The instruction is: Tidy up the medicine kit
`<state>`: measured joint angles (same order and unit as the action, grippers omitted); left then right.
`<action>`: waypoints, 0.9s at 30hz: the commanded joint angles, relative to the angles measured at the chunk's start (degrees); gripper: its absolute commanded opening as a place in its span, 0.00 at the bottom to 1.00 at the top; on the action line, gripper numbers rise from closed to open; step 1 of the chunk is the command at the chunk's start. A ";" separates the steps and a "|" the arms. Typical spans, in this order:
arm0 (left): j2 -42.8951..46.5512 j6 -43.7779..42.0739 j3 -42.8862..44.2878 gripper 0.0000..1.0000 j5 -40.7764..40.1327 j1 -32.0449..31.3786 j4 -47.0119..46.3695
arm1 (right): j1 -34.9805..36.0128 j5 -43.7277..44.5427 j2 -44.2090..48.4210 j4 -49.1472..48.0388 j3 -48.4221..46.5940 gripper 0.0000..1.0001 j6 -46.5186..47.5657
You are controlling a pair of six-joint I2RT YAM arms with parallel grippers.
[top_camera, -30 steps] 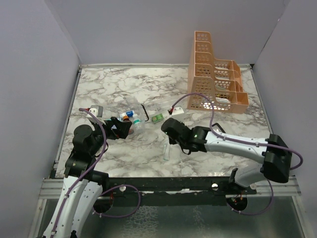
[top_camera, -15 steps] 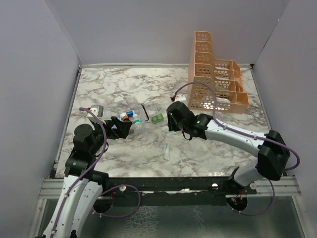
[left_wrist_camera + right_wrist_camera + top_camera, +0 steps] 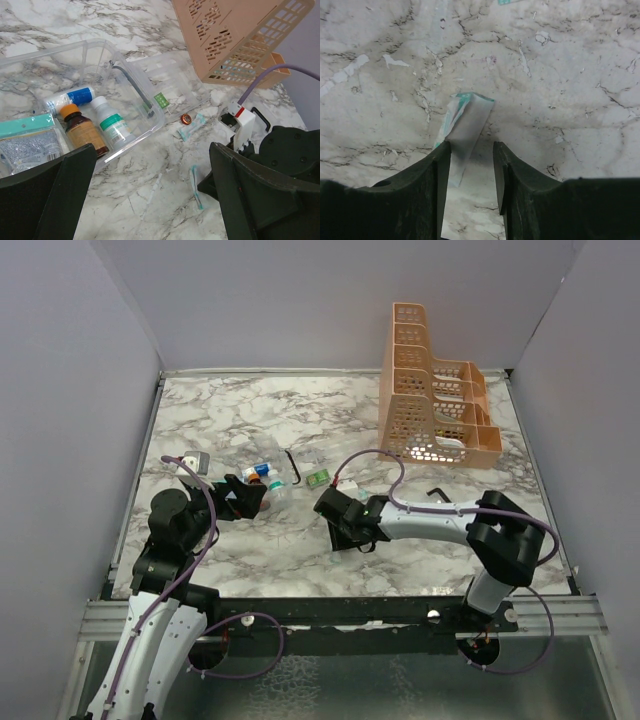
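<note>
Gapes wide and empty at the left gripper [image 3: 152,150], clear rectangular plastic medicine kit [image 3: 60,55] just ahead, and stands half parted at the right gripper [image 3: 471,147], straddling a flat teal-edged paper sachet [image 3: 467,117] on veined marble [image 3: 570,75].

The right gripper [image 3: 471,147] has swung back from beside the tall orange perforated plastic rack [image 3: 432,410] and come down low over the table. Its jaws, shut a second ago, now stand parted, with a thin white-and-teal paper packet [image 3: 466,122] lying between them.
</note>
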<state>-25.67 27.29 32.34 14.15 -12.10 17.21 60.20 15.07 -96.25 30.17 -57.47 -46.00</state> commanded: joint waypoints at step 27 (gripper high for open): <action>0.36 -0.40 0.51 0.99 0.35 0.25 -1.17 | -2.68 21.68 4.20 1.52 -8.69 0.01 12.31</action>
<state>-25.67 27.29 32.34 14.15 -12.05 17.21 59.94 25.56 -96.25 32.60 -62.81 -41.10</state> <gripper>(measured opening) 0.989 0.015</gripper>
